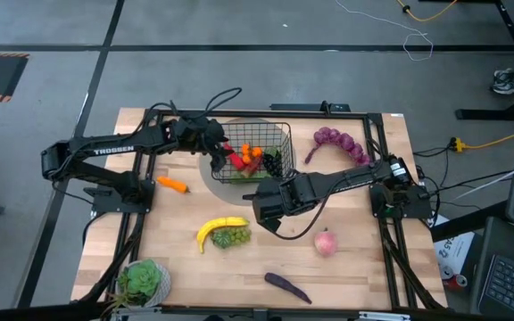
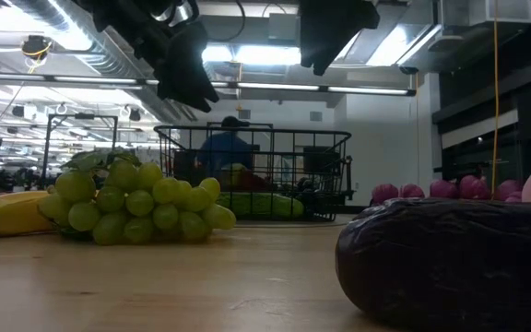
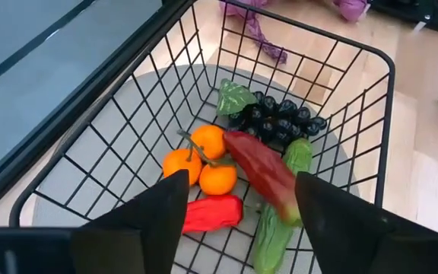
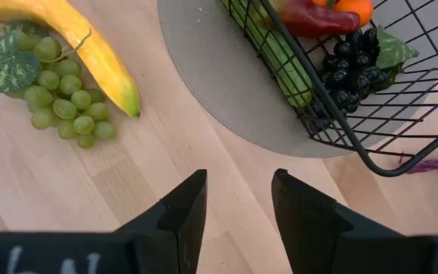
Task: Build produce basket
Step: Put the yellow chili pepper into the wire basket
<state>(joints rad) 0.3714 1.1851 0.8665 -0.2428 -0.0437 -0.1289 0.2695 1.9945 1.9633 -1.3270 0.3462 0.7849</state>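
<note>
My left gripper [image 3: 238,202] hangs empty, fingers spread, over the wire basket [image 3: 371,99] — red chili [image 3: 261,173] dropped in; right gripper [image 4: 238,205] waits parted.

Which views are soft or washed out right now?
Low view: the eggplant fills the near corner out of focus, and ceiling lights glare behind the basket, leaving both grippers dark silhouettes. Left wrist view: sharp on the chili. High view: even light, soft shadows.
</note>
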